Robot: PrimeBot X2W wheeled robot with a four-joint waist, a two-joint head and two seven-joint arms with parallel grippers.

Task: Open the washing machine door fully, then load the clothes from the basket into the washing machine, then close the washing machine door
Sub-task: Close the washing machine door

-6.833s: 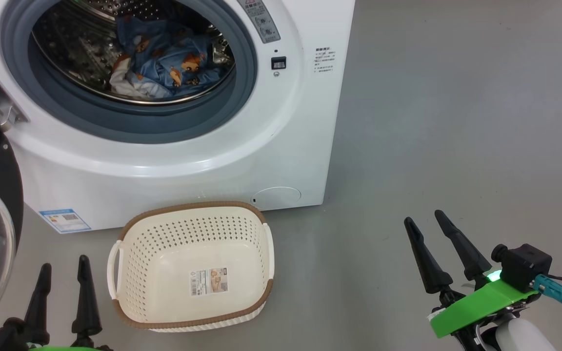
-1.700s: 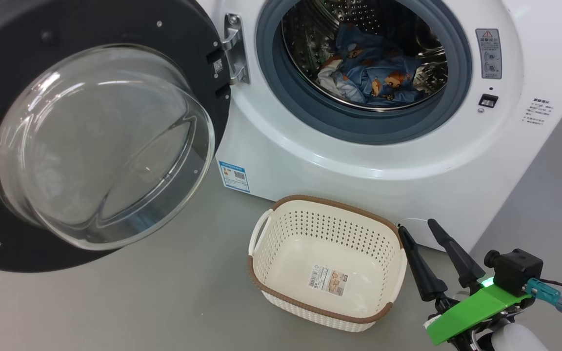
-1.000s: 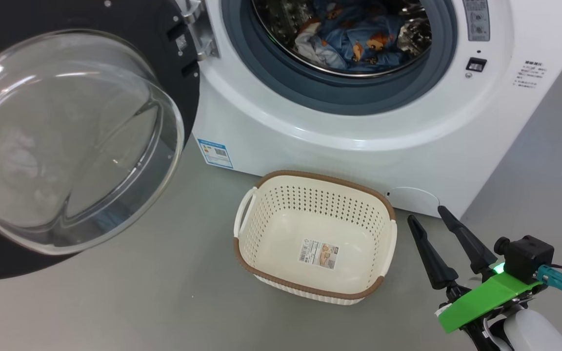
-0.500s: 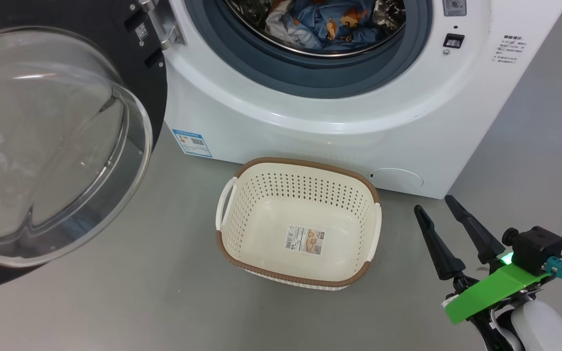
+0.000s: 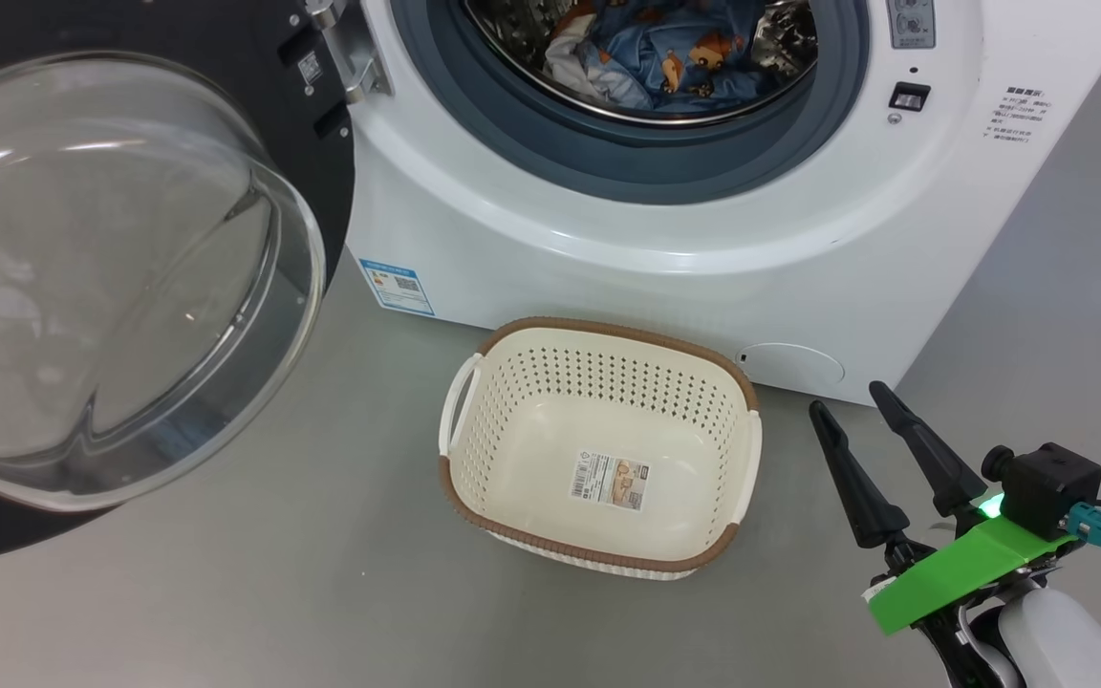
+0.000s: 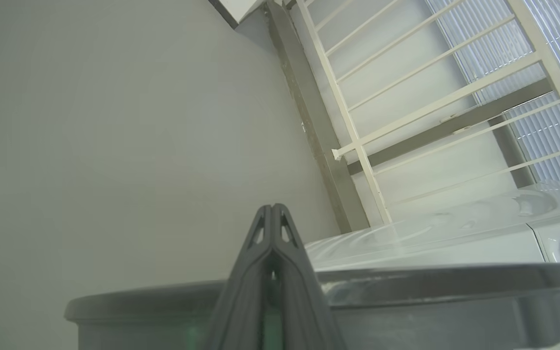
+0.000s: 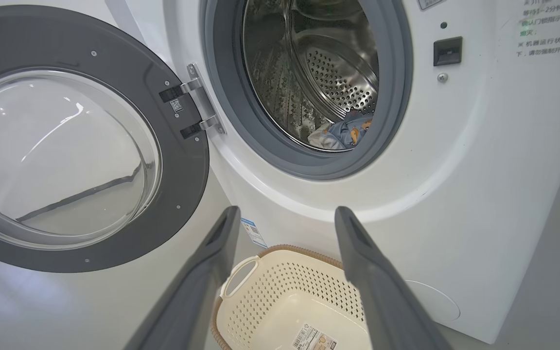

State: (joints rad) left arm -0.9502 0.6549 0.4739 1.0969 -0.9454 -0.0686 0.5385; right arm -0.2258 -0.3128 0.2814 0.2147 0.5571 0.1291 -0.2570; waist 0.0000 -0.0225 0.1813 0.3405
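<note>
Rightward of the basket (image 5: 608, 328), right gripper (image 5: 847, 398) gapes over floor (image 5: 321, 573).

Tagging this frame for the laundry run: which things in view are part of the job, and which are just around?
Job:
washing machine
washing machine door, swung open
clothes, inside the machine
basket, empty

Just around:
blue energy label
white railing
grey floor
</note>
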